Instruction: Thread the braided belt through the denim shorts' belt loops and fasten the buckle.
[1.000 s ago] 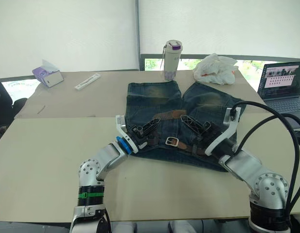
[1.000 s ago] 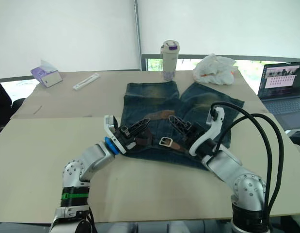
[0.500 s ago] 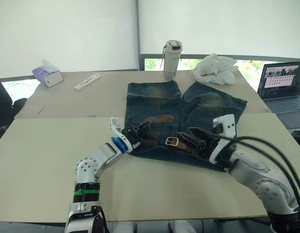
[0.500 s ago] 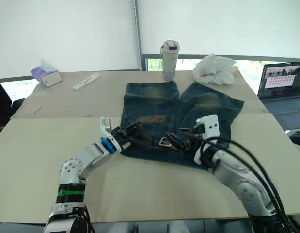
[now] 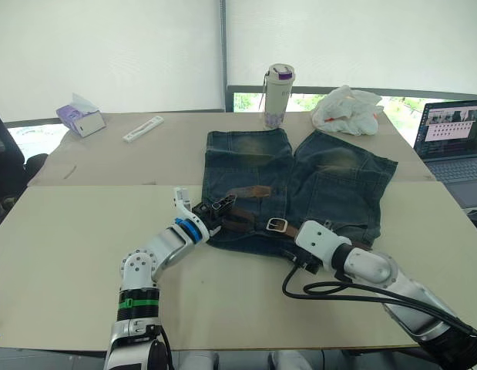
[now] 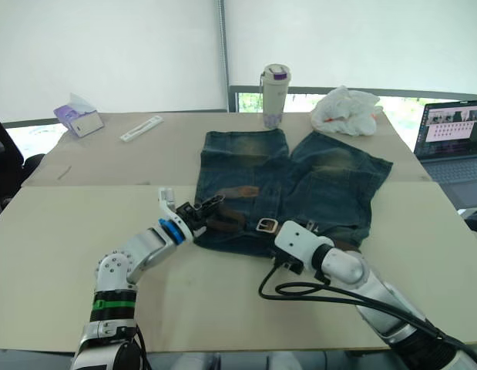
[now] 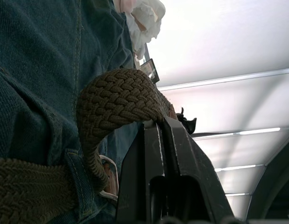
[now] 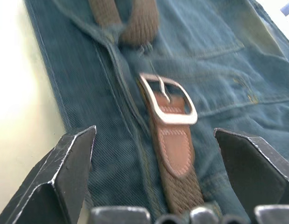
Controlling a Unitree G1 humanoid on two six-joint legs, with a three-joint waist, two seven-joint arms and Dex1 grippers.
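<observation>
We have the denim shorts (image 5: 296, 185) flat on the table (image 5: 76, 254), braided belt (image 8: 180, 184) lying along the waistband and partly through the belt loops (image 7: 83, 184). Buckle (image 8: 168, 99) isn't fastened. Left gripper (image 5: 216, 208) is clamped on a fold of belt; right gripper (image 8: 160, 179) is spread wide over the buckle.

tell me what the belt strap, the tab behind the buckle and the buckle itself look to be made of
Braided belt: woven cord, olive-brown and matte; the plaited strands show plainly, though the fibre is unclear.
Tab behind the buckle: smooth brown leather or a lookalike, with stitching along its edge.
Buckle: silver-toned metal with a dull sheen, frame and prong alike.
</observation>
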